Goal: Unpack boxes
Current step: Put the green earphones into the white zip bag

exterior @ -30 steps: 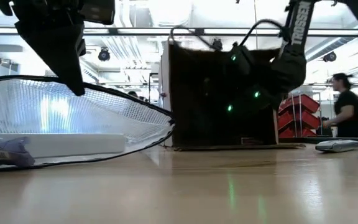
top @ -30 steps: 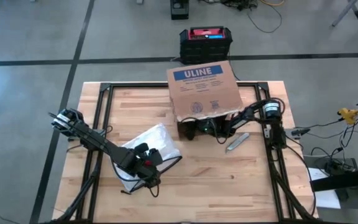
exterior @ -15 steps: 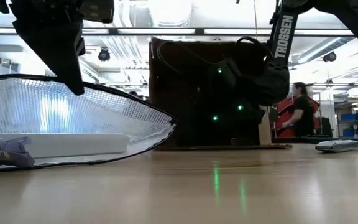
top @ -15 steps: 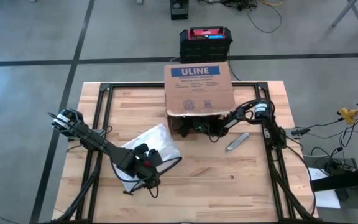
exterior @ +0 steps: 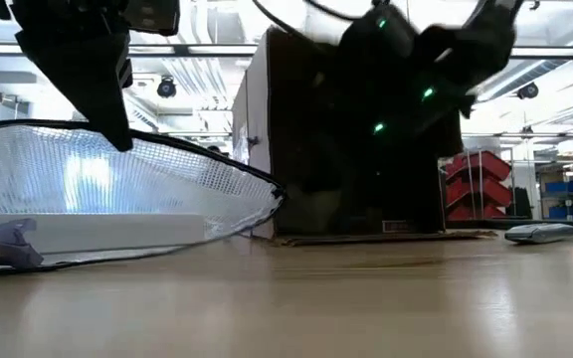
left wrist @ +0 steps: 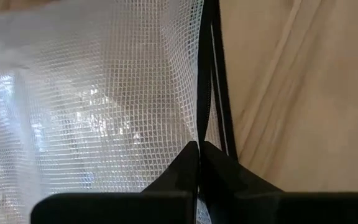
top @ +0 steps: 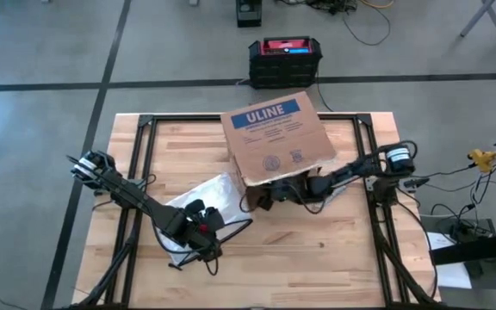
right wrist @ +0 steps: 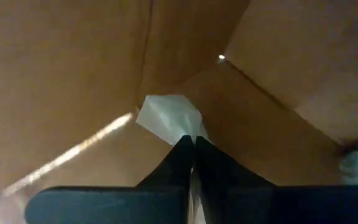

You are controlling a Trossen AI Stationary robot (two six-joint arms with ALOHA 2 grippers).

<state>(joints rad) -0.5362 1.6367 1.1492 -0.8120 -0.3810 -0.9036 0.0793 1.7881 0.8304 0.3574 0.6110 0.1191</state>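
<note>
Cardboard box (top: pixel 275 138): tilted, near worktop (top: pixel 317 258) far edge, open side facing front. Left end effector (top: pixel 198 244): near front-left, closed on mesh bag (top: pixel 207 200) black edge. Right end effector (right wrist: pixel 193 144): inside box, closed on white paper (right wrist: pixel 166 116).

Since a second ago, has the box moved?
Yes. In the high view the box has turned, so its blue label now slants, and it has shifted left relative to the black-and-red case behind the table.
</note>
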